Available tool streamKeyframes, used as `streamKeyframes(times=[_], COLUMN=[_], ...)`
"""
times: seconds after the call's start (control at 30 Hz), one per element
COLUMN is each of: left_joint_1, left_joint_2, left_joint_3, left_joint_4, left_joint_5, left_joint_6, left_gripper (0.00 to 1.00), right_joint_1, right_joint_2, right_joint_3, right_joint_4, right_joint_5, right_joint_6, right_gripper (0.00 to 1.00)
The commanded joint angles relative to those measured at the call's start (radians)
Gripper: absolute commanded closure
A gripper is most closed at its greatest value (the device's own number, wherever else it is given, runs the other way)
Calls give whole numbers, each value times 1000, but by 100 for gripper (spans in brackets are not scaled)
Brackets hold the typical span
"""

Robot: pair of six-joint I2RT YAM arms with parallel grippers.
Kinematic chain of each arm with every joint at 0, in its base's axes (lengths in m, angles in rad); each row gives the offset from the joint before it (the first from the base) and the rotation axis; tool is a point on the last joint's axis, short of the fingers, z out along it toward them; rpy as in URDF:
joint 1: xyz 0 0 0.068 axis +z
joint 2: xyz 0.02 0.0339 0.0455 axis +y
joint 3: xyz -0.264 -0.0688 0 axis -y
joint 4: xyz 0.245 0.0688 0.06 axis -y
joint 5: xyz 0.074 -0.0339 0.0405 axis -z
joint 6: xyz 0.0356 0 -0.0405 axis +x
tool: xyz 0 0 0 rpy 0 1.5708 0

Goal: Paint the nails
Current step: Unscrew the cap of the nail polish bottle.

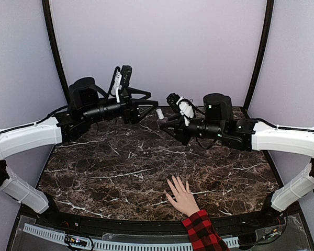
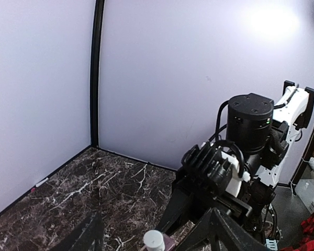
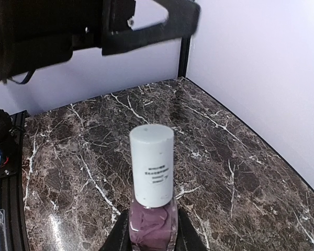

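Right wrist view shows the right fingers [image 3: 119,238] pinching a purple bottle [image 3: 152,219]. The left fingers [image 2: 89,236] are wide apart. Only the top view shows a hand [image 1: 181,196] at the near edge of the marble counter [image 1: 110,167], with lilac walls [image 1: 157,47] around.

Look, the right gripper [image 3: 153,238] clamps a mauve polish bottle [image 3: 152,172] upright, white cap on, above the marble table [image 3: 251,172]; the blurred black shape [image 3: 94,26] overhead is perhaps the other arm.

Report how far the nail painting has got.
Done: right jaws are shut on the polish bottle, upright. In hand: left jaws stand open near its white cap, which is on. Left: uncapping, then painting the nails of the hand lying flat on the table.
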Motion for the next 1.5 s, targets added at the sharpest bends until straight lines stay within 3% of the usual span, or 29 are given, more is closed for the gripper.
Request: streamKeyframes(times=[0.0, 0.13, 0.3, 0.57, 1.1, 1.47], left_joint_1=[33, 34, 33, 18, -28, -32], left_joint_2=[-100, -122, -136, -134, -60, -70], left_joint_3=[-44, -77, -167, -215, -163, -172], left_joint_4=[-7, -14, 132, 199, 184, 193], left_joint_5=[169, 296, 479, 541, 554, 528], left_joint_6=[56, 112, 117, 125, 186, 175], left_gripper=[28, 29, 35, 46, 71, 91], right_joint_1=[5, 4, 5, 5, 6, 5], right_joint_2=[-63, -101, -93, -38, 0, -19], right_joint_3=[-22, -54, 0, 60, 108, 101], right_joint_4=[59, 81, -26, -101, -175, -170], right_joint_5=[-63, -171, -377, -579, -678, -606], right_joint_6=[-12, -47, -94, -105, -109, -107], right_gripper=[100, 100, 100, 100, 100, 100])
